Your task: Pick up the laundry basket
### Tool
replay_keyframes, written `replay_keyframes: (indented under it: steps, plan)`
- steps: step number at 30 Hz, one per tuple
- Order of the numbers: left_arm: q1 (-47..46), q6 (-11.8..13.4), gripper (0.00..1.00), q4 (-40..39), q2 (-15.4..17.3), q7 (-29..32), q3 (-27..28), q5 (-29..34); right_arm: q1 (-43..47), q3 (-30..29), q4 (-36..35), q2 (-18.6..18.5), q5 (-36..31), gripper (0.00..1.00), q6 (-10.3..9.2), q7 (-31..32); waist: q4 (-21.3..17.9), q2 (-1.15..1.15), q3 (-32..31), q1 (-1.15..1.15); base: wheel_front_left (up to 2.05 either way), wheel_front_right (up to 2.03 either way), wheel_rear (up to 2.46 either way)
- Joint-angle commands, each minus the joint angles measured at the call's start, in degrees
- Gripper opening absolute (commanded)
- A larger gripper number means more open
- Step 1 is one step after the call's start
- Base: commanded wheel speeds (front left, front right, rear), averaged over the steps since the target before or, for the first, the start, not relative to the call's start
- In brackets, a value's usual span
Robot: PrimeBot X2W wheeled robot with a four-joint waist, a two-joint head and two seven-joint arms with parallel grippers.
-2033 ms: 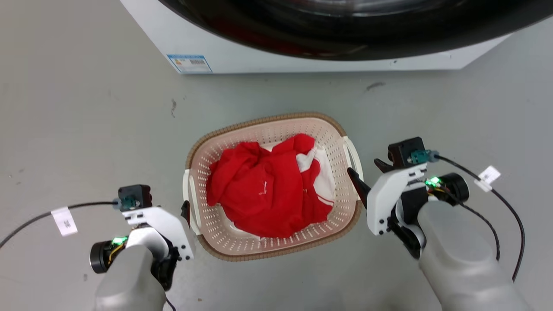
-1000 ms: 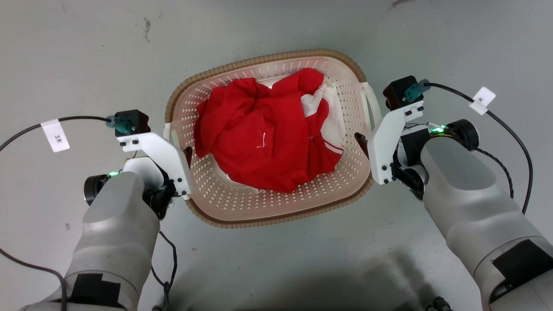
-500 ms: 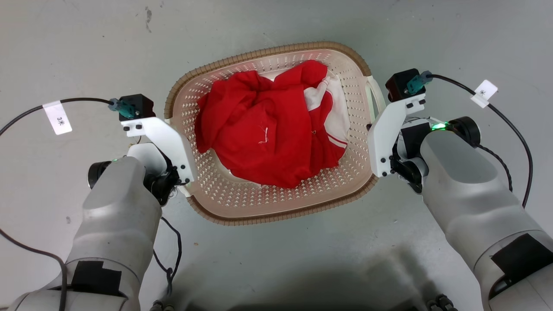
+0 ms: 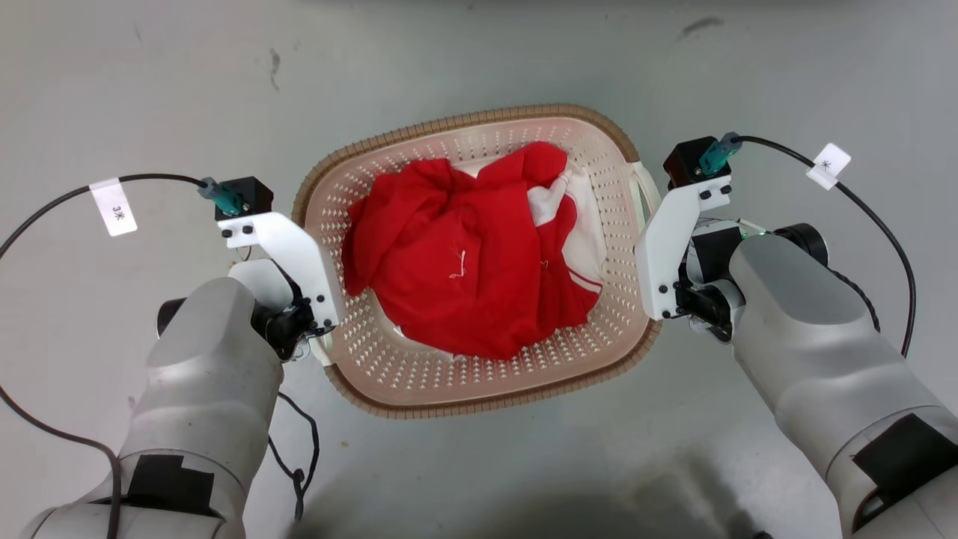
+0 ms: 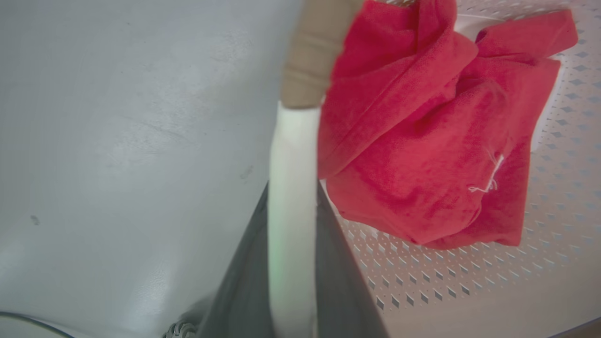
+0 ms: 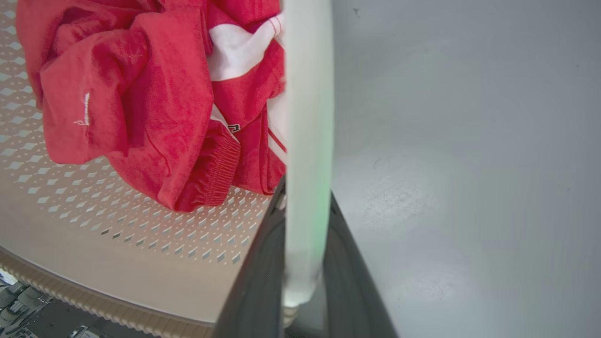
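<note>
left end effector (image 5: 292,202) and right end effector (image 6: 307,197) each clamp a handle (image 5: 292,150) of the laundry basket (image 4: 464,120), so raise both evenly and level.

The left cable tag (image 4: 114,209) reads "3*", the right cable tag (image 4: 828,165) "*".

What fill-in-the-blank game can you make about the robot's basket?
The clothing in the laundry basket is mostly ___.
The left pincer and right pincer each clamp a white side ___.
The basket's walls are dotted with small ___.
Missing words: red, handle, holes.
</note>
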Motion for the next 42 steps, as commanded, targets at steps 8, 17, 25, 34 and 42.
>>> replay_keyframes:
  steps: [8,17,25,34,42]
  plan:
    - [0.8,-0.1,0.0,-0.1,-0.8,5.5,0.0,-1.6,2.3,2.7,-2.4,-0.5,5.7,0.0,0.2,7.3,-0.5,0.0,-8.5,0.0,0.0,0.0,0.0]
    - [1.7,-0.4,0.0,-0.1,-0.9,11.2,-0.6,-2.6,4.4,4.3,-3.4,-1.0,11.1,0.0,0.25,14.8,-0.9,0.0,-16.8,0.0,0.0,0.0,0.0]
    - [2.5,-0.7,0.0,-0.1,-1.0,17.0,-1.4,-3.4,4.8,5.4,-3.8,-1.6,15.4,0.0,0.31,21.4,-1.8,0.0,-23.9,0.0,0.0,0.0,0.0]
    - [3.0,-0.7,0.0,-0.1,-1.2,19.8,-2.4,-3.7,4.7,6.4,-3.1,-2.1,17.9,0.0,0.34,25.3,-3.5,0.0,-30.2,0.0,0.0,0.0,0.0]
    - [3.8,-0.8,0.0,0.0,-1.8,22.8,-3.3,-4.1,4.5,7.0,-1.5,-2.4,19.2,0.0,0.34,27.4,-4.6,0.0,-35.4,0.0,0.0,0.0,0.0]
